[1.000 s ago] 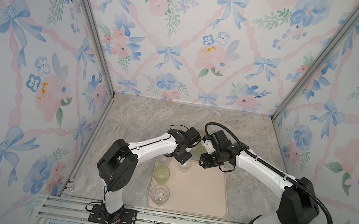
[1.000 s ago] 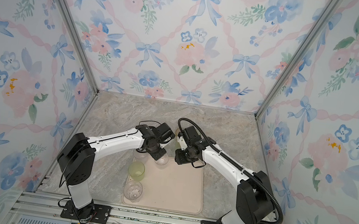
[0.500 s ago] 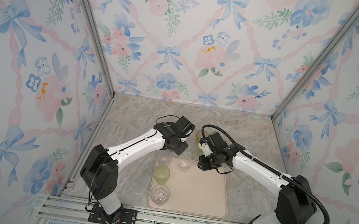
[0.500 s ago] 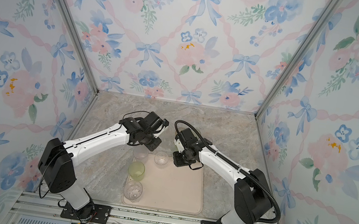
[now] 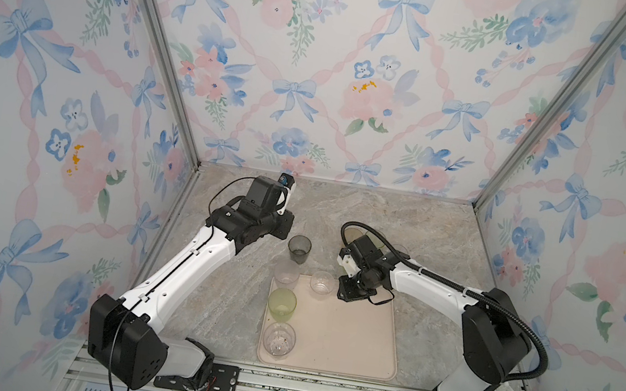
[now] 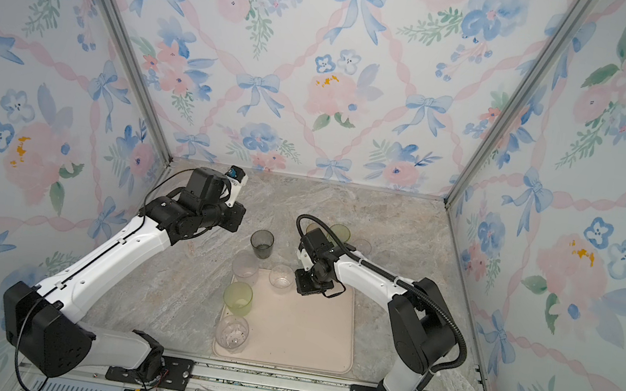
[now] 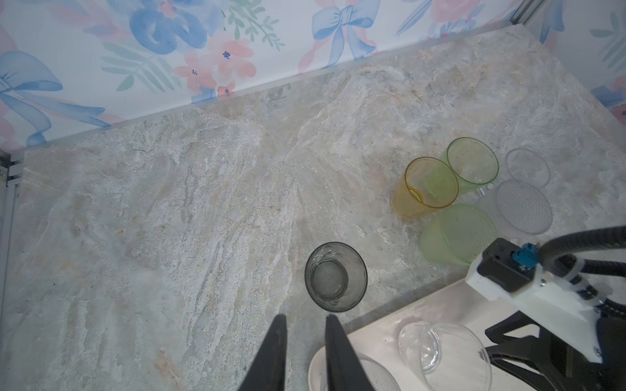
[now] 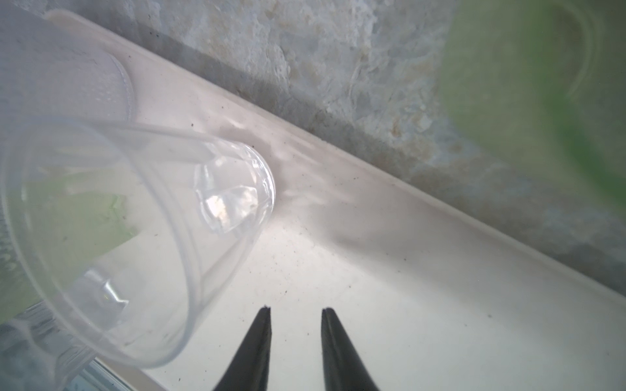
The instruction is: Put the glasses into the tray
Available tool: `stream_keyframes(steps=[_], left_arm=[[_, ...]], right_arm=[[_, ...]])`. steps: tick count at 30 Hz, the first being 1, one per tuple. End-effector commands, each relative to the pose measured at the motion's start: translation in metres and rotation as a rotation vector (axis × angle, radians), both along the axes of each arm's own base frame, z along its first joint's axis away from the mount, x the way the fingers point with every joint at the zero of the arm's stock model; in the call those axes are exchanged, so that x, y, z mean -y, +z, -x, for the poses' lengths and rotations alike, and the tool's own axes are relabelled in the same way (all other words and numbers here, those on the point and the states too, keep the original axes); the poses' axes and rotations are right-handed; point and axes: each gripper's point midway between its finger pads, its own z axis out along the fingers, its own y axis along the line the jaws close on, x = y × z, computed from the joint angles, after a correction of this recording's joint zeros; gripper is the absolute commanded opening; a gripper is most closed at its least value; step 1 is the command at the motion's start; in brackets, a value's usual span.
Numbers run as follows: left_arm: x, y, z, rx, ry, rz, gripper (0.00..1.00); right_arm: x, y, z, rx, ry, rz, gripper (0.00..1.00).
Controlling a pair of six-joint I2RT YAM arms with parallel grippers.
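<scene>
Four glasses [image 5: 281,303] hug the tray's [image 5: 349,336] left and far edges, likely saving room; we find both arms' jaws slightly spread, empty, the left's facing the smoky glass [image 7: 335,276] on the tabletop [image 7: 169,203].

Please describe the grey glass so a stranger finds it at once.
Find the beige tray at the front of the table. Just beyond its far left corner, the grey glass stands upright on the stone. It alone is dark and smoky; nearby glasses are clear, frosted or green.
</scene>
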Motion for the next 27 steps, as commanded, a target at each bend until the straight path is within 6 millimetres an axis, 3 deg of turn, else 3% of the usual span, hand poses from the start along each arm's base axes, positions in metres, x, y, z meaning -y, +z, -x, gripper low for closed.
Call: stream_keyframes(steps=[1,27], left_arm=[[-0.003,0.000,0.002,0.001,0.003,0.027,0.24],[-0.010,-0.028,-0.008,-0.054,0.012,0.036,0.24]], right_arm=[[-0.010,-0.006,0.000,-0.022,0.002,-0.018,0.29],[-0.033,-0.013,-0.008,-0.039,0.023,-0.052,0.29]])
